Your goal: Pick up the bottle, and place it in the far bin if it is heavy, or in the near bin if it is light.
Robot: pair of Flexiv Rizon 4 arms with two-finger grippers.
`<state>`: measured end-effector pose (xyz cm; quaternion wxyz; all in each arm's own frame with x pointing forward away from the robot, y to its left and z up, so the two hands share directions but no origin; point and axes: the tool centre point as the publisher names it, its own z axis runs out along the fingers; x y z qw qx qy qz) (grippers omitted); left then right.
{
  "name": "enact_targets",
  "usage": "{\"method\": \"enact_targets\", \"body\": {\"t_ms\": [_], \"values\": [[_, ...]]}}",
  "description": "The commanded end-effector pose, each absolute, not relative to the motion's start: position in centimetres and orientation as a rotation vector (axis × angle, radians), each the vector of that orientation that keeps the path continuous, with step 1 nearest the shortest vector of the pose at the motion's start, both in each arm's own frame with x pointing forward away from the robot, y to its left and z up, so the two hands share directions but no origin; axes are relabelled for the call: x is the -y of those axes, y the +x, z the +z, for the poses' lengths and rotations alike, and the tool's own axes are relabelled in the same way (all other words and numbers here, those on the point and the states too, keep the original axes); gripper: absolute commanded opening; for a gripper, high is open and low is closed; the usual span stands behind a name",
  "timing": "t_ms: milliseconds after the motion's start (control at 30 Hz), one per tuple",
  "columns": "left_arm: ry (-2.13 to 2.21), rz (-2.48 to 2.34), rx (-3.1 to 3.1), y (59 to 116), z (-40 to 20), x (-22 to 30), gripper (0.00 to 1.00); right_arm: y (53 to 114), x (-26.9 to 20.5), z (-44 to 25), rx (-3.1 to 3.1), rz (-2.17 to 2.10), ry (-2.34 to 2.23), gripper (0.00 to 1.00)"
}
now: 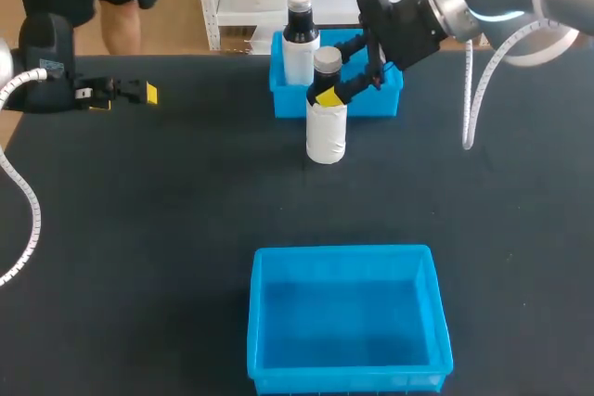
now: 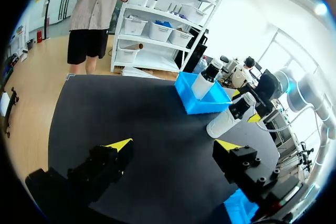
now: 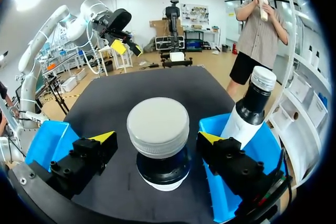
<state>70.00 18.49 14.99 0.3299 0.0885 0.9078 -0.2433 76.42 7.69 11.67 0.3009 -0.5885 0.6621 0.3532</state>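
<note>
A white bottle (image 1: 326, 122) with a dark neck and grey cap stands upright on the black table just in front of the far blue bin (image 1: 376, 103). My right gripper (image 1: 332, 79) is open around its neck. In the right wrist view the bottle (image 3: 158, 128) sits between the yellow-tipped fingers (image 3: 103, 138) with a gap on each side. My left gripper (image 1: 139, 93) hovers at the far left, open and empty; its own view shows the fingertips (image 2: 120, 144) wide apart and the bottle (image 2: 227, 120) well ahead. The near bin (image 1: 343, 253) is empty.
A second, similar bottle (image 1: 300, 39) stands upright in the far bin's left end, right behind the first bottle; it is also in the right wrist view (image 3: 250, 109). Open black tabletop (image 1: 186, 192) lies between the two bins and to the left.
</note>
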Motion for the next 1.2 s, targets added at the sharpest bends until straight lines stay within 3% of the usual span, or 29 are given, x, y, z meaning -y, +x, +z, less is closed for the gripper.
{"method": "enact_targets", "body": {"t_ms": [33,333,367,400,433,467,633,733,800,833,900,933,1200], "values": [[0.231,-0.636,-2.374,70.0,15.0,-18.5,1.00,76.8,-8.0,11.7,-1.753,0.947,-1.564,1.00],[0.231,-0.636,-2.374,70.0,15.0,-18.5,1.00,76.8,-8.3,11.5,-1.750,0.955,-1.563,0.98],[0.231,-0.636,-2.374,70.0,15.0,-18.5,1.00,76.9,-8.2,11.5,-1.751,0.955,-1.562,0.86],[0.231,-0.636,-2.374,70.0,15.0,-18.5,1.00,76.9,-8.2,11.5,-1.750,0.954,-1.562,0.66],[0.231,-0.636,-2.374,70.0,15.0,-18.5,1.00,76.9,-8.2,11.5,-1.750,0.953,-1.561,0.54],[0.231,-0.636,-2.374,70.0,15.0,-18.5,1.00,76.9,-8.1,11.5,-1.750,0.952,-1.561,0.49],[0.231,-0.636,-2.374,70.0,15.0,-18.5,1.00,77.0,-7.9,11.7,-1.749,0.945,-1.558,0.49],[0.231,-0.636,-2.374,70.0,15.0,-18.5,1.00,77.0,-7.8,11.7,-1.750,0.943,-1.556,0.40],[0.231,-0.636,-2.374,70.0,15.0,-18.5,1.00,76.9,-7.7,11.7,-1.750,0.942,-1.554,0.31],[0.231,-0.636,-2.374,70.0,15.0,-18.5,1.00,76.9,-7.7,11.7,-1.750,0.942,-1.553,0.20],[0.231,-0.636,-2.374,70.0,15.0,-18.5,1.00,76.7,-7.6,11.8,-1.750,0.943,-1.552,0.11],[0.231,-0.636,-2.374,70.0,15.0,-18.5,1.00,76.6,-7.5,11.9,-1.750,0.942,-1.551,0.02],[0.231,-0.636,-2.374,70.0,15.0,-18.5,1.00,76.0,-5.5,13.3,-1.759,0.912,-1.525,0.00]]}}
